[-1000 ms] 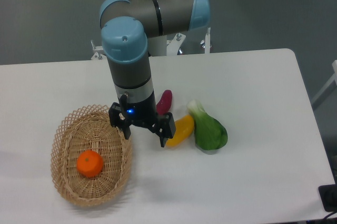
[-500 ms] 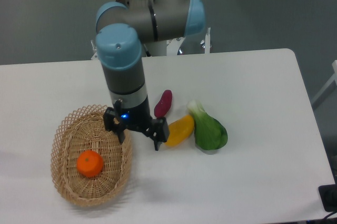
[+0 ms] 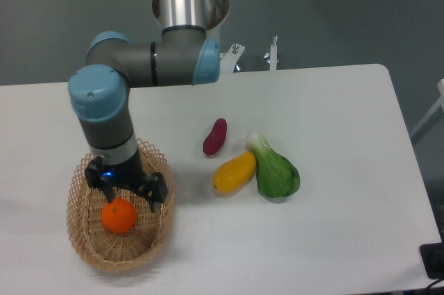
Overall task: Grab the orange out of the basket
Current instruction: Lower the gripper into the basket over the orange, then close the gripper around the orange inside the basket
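The orange is a small round bright-orange fruit lying in the tan wicker basket at the front left of the white table. My gripper hangs over the basket, directly above the orange's far edge. Its two black fingers are spread apart, one at the left and one at the right. The gripper is open and holds nothing. It partly hides the basket's far rim.
A purple sweet potato, a yellow mango-like fruit and a green leafy vegetable lie on the table right of the basket. The arm's base stands at the table's far edge.
The gripper has moved left, from the basket's right rim beside the yellow fruit to over the basket above the orange. The fruits have not moved.
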`<state>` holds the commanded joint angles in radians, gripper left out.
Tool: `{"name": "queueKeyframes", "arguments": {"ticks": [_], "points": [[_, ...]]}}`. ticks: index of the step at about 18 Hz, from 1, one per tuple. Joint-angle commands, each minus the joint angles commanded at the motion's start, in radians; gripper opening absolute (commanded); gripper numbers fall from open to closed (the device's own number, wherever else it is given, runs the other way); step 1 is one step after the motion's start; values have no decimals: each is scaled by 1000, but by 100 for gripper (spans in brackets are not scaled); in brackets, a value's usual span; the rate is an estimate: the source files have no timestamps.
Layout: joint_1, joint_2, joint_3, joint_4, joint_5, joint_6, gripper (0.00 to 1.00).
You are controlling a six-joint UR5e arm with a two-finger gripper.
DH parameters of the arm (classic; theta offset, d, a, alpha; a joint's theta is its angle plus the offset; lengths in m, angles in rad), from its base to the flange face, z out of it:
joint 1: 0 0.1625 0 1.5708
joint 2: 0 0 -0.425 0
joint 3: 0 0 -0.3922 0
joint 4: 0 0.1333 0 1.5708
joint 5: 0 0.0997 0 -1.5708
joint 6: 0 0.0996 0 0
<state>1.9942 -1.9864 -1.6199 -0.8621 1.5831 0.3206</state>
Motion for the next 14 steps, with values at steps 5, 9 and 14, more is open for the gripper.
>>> {"name": "queueKeyframes", "arguments": {"ticks": [5,9,14], "points": [[-11,-43,-2,0,-63,-2,100],[-12,-98,2,5,-80,-35,100],[-18,-107,2,5,-89,-37,100]]}}
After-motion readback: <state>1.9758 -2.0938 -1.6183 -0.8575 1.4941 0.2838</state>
